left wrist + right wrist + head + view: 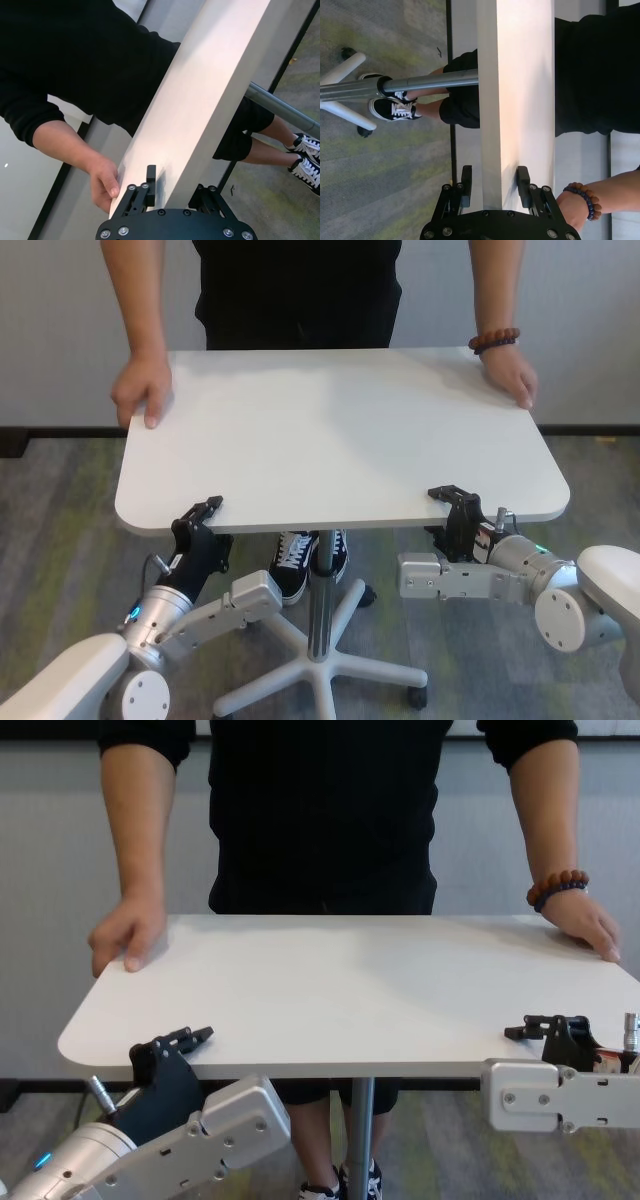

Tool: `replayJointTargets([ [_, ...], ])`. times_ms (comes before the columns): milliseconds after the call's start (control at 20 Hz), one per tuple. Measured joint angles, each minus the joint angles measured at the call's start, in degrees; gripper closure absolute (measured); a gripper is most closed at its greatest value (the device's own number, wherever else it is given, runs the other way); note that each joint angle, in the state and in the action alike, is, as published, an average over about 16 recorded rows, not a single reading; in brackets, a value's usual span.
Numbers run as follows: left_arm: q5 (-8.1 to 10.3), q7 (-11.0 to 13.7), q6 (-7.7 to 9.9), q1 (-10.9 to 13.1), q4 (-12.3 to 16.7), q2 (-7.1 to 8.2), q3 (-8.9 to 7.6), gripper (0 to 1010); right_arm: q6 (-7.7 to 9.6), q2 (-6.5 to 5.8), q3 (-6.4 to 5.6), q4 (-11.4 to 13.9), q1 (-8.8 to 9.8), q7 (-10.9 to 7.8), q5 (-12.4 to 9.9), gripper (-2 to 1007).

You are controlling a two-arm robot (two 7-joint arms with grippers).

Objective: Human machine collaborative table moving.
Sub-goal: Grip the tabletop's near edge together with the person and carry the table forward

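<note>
Overall, no brand name, label or readable writing shows on anything in view. A white matte table (pixel 340 440) with a rectangular top, rounded corners and a thin edge stands in the middle of the scene on a slim grey metal pole (pixel 320 595) rising from a white wheeled star base (pixel 330 665) on grey-green carpet.

At its far side stands the human (pixel 320 820), in a black short-sleeved shirt, with one hand (pixel 143 392) on the far left corner and the other hand (pixel 513 375), wearing a brown bead bracelet (pixel 494 340), on the far right corner.

At the near edge, the left gripper (pixel 201 511) has its black fingers set above and below the tabletop's rim near the left corner, closed on that edge. The right gripper (pixel 455 498) holds the near edge the same way toward the right corner, one finger over the top and one beneath. Black-and-white sneakers (pixel 300 560) show under the table.
</note>
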State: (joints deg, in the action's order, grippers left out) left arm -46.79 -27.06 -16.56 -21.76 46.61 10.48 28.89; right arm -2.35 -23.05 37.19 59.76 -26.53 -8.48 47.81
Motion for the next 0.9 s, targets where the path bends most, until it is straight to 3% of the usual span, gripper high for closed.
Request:
replayJointTargets([
  [900,0.16,0.0,-0.04,0.3,0.7,0.23,-0.1,113,0.29,-0.34,0.12,0.6,0.32,-0.72,0.2,59],
])
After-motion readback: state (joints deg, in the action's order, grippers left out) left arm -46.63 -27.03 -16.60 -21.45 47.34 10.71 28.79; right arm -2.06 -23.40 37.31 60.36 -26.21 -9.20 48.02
